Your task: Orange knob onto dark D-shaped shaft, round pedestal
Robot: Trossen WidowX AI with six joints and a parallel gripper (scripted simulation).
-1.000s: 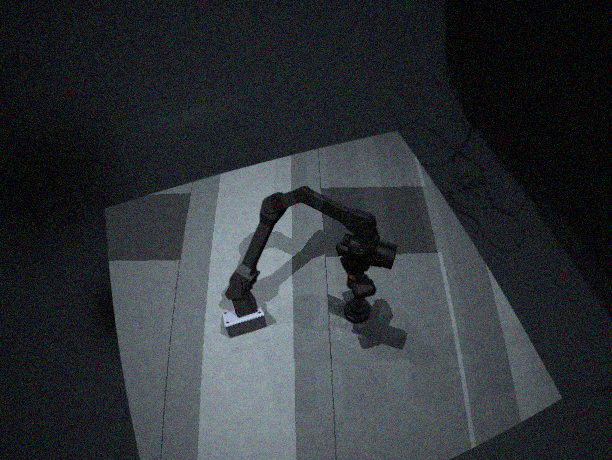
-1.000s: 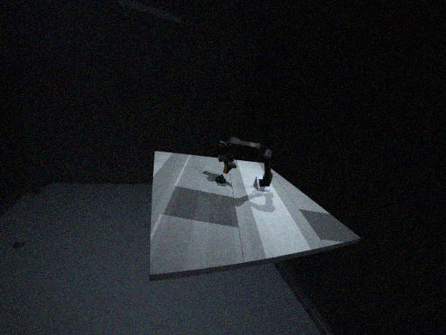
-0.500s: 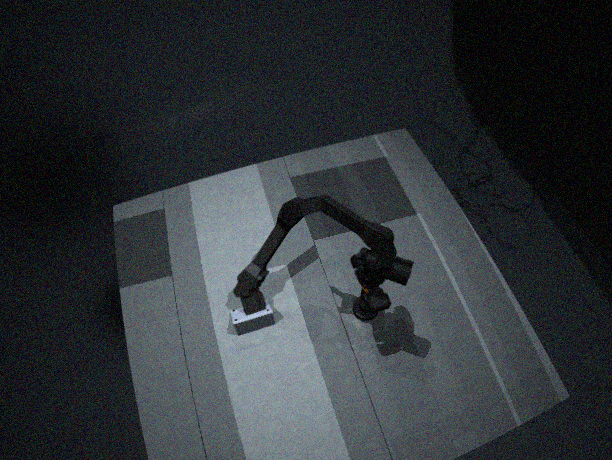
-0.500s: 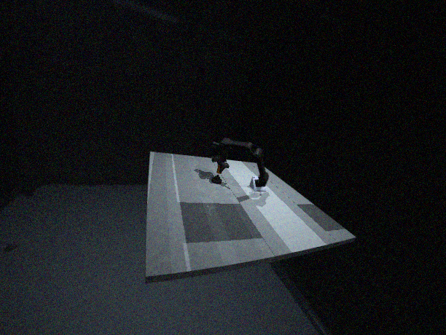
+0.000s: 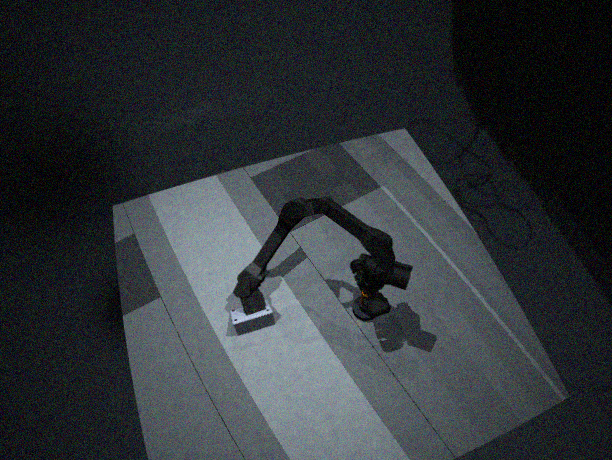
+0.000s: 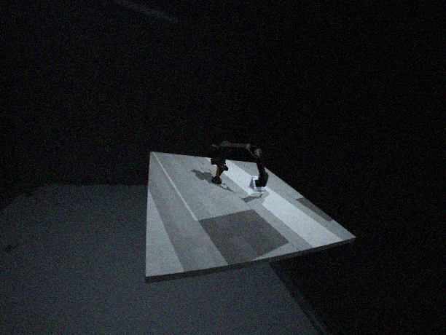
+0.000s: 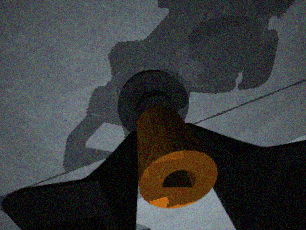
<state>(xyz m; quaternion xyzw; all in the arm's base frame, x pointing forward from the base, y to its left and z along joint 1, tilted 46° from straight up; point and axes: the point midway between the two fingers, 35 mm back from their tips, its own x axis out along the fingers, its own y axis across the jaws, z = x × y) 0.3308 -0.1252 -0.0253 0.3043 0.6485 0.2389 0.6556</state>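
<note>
The orange knob sits between the fingers, pinched from both sides.
</note>
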